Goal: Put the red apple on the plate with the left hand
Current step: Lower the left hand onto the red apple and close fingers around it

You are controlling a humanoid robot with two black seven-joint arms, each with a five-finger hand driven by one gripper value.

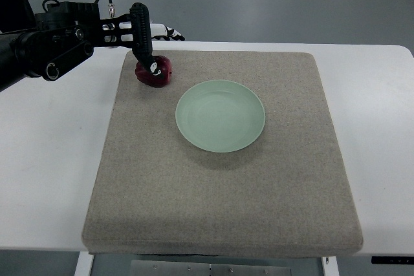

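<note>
The left hand [145,43] has its dark fingers [143,37] open at the red apple [155,73], which sits on the gray mat [220,211] at ten o'clock from the green plate [220,140], so I think grabbing is underway and lifting toward four o'clock comes next.
</note>
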